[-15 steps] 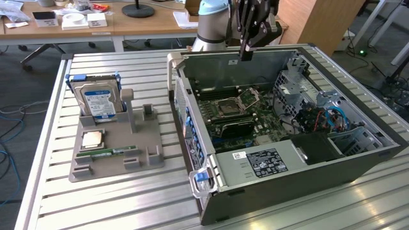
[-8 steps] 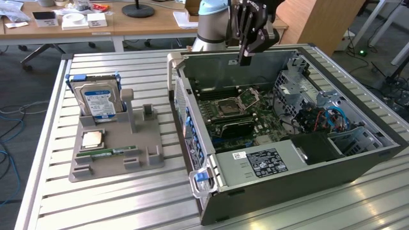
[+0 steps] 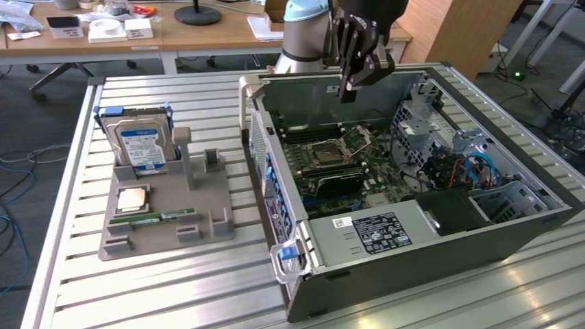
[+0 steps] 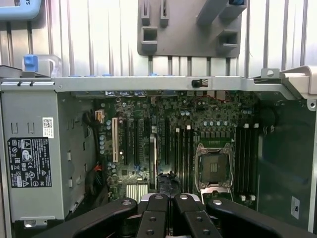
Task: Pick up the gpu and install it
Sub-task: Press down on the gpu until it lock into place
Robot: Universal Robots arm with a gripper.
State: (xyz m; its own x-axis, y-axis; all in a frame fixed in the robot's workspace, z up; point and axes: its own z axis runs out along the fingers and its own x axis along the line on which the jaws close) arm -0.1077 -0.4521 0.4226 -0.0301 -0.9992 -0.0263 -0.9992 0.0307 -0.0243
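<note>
We see the gripper [image 3: 349,94] hanging over the open case [image 3: 412,264], fingers pressed together and holding nothing. Below it, apart from it, the gpu [image 3: 333,183] appears to stand in a motherboard slot. The case sits on a slatted metal table [image 3: 164,295]. Behind the gripper stand wooden desks [image 3: 196,38] on a dark floor, with loose cables [image 3: 14,205] lying about.

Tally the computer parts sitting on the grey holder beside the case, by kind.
Hard drive: 1
Processor chip: 1
RAM stick: 1
Total: 3
</note>
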